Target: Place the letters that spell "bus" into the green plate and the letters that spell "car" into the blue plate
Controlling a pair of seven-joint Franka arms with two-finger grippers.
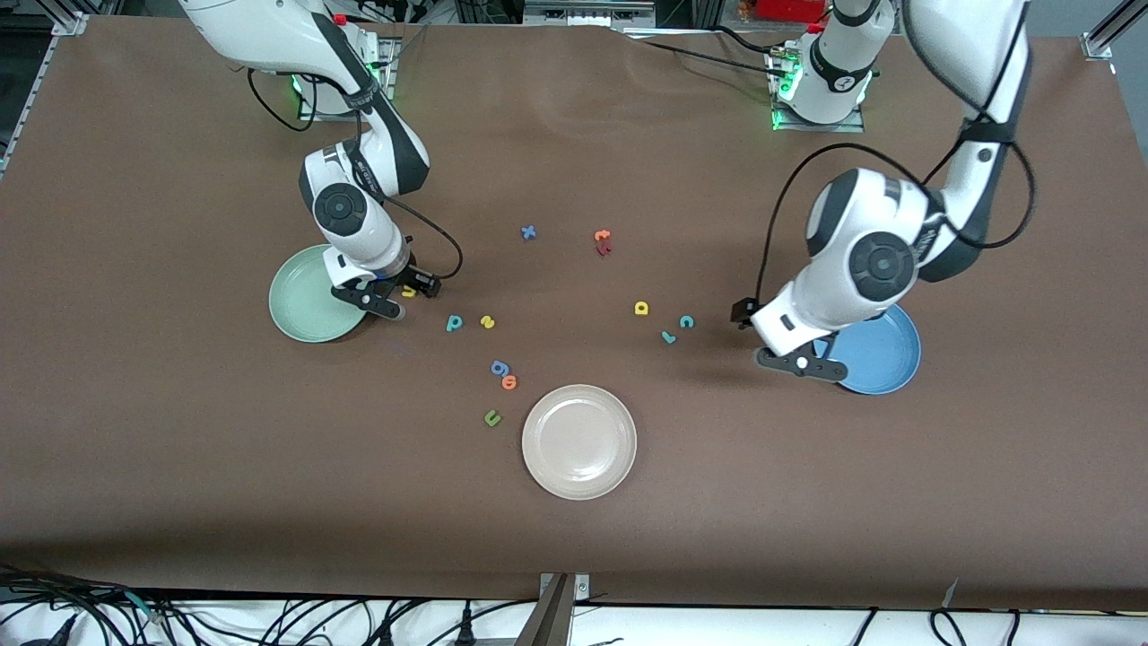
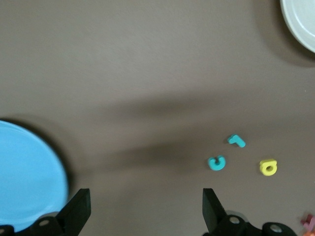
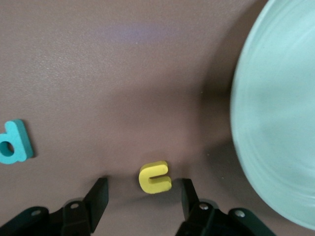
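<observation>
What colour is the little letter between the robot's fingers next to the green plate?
Yellow. The letter u sits between the right gripper fingers, clearest in the right wrist view.

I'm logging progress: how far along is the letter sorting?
Nothing looks done: the green plate and blue plate hold no letters. In hand: the right end effector straddles the yellow u beside the green plate, fingers open, not gripping. The left end effector moves, open, beside the blue plate. Left: the u, b, yellow s, and c, a, r.
</observation>
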